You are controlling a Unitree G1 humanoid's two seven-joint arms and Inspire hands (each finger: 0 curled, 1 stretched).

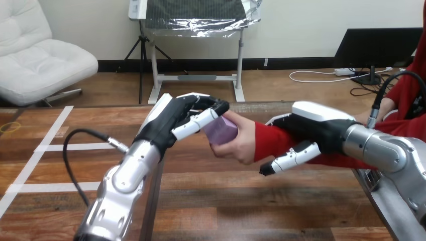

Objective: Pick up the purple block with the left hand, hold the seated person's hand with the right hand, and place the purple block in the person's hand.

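Purple block at left robot hand's fingertips, held in the person's hand. Right robot hand lies over red sleeve just behind that hand; grip: none. Risk: the person's hand lets go, block drops to tabletop.

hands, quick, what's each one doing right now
left hand: partly open at the purple block, which the person's hand holds.
right hand: lying over the person's forearm; it is not gripping.
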